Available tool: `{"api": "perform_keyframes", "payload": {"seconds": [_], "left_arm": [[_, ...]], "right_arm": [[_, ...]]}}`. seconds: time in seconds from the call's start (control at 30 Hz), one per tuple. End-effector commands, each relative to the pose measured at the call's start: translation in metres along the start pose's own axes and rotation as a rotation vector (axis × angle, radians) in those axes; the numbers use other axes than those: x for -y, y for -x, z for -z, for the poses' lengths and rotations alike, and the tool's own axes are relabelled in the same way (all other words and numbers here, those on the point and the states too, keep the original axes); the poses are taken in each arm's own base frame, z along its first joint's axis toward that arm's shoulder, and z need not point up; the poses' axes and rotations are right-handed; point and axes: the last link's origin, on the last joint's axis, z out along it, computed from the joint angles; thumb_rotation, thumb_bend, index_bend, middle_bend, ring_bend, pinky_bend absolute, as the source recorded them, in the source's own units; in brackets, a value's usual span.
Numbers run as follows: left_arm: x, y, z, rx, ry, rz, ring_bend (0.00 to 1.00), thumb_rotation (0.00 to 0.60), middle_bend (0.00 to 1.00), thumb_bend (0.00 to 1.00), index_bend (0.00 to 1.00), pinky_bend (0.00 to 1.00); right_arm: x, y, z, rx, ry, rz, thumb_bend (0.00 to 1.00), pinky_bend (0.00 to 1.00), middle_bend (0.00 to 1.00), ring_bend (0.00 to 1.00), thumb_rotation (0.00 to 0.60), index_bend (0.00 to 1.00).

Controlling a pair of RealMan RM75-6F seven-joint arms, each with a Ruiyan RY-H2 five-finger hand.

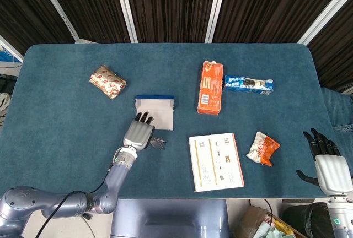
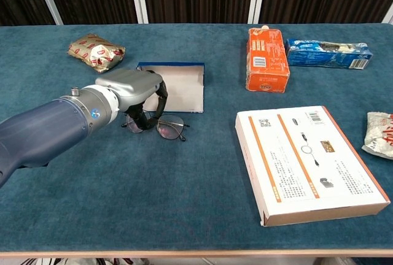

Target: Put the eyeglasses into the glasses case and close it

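The left robot hand (image 2: 132,87) reaches in over the blue bench (image 2: 184,185), its dark fingers (image 2: 161,96) curled down onto the eyeglasses (image 2: 163,125). They close around the left part of the frame, so the hand has hold of the glasses; whether the frame is lifted clear of the cloth or still resting on it cannot be told. From above, the same hand (image 1: 138,133) covers most of the frame and only one lens (image 1: 158,142) shows, just to its right.

The glasses case (image 2: 181,87) lies open directly beyond the fingertips — a pale interior with a dark blue edge along the far side — and the eyeglasses sit just in front of it, not yet inside.

Farther off to the left of the hand is a crinkled gold snack packet (image 2: 95,50). Well to its right stands an orange carton (image 2: 266,59), and beside that a long blue wrapped pack (image 2: 328,54). Nearer the robot, to the right of the glasses, lies a flat white box (image 2: 307,164) with orange trim and printed diagrams, and past it a red and white crumpled packet (image 2: 379,133) at the picture's edge.

The right robot hand (image 1: 330,166) shows only in the head view, over the bench's near right corner — fingers spread apart, holding nothing.
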Motion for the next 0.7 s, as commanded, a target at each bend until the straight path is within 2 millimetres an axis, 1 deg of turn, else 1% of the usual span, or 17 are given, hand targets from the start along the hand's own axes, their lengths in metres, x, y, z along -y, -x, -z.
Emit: {"api": "perform_keyframes", "payload": {"seconds": [0.03,0.2,0.33,0.4,0.7], "left_arm": [[0.001,0.0,-0.001,-0.002,-0.005,0.0,0.03,0.6,0.19,0.4,0.56,0.08],[0.002,0.0,-0.001,0.001,-0.012,-0.001,0.03,0.6,0.19,0.4,0.56,0.08],[0.002,-0.002,0.0,0.0,-0.014,0.004,0.03,0.6,0.19,0.45,0.56,0.08],[0.002,-0.003,0.0,0.003,-0.017,0.01,0.03,0.6,0.19,0.45,0.57,0.08],[-0.002,-0.019,0.001,-0.036,-0.054,-0.007,0.03,0.6,0.19,0.45,0.57,0.07]], "right_arm": [[0.0,0.0,0.0,-0.001,-0.002,0.002,0.2,0.16,0.03,0.1,0.6,0.06],[0.0,0.0,0.0,0.0,0.001,0.001,0.2,0.16,0.03,0.1,0.6,0.06],[0.0,0.0,0.0,0.0,0.001,0.0,0.2,0.16,0.03,0.1,0.6,0.06],[0.0,0.0,0.0,-0.001,0.0,0.0,0.2,0.16,0.03,0.1,0.6,0.06],[0.001,0.0,0.001,0.0,0.001,-0.002,0.2,0.16,0.03,0.1,0.6,0.06]]}}
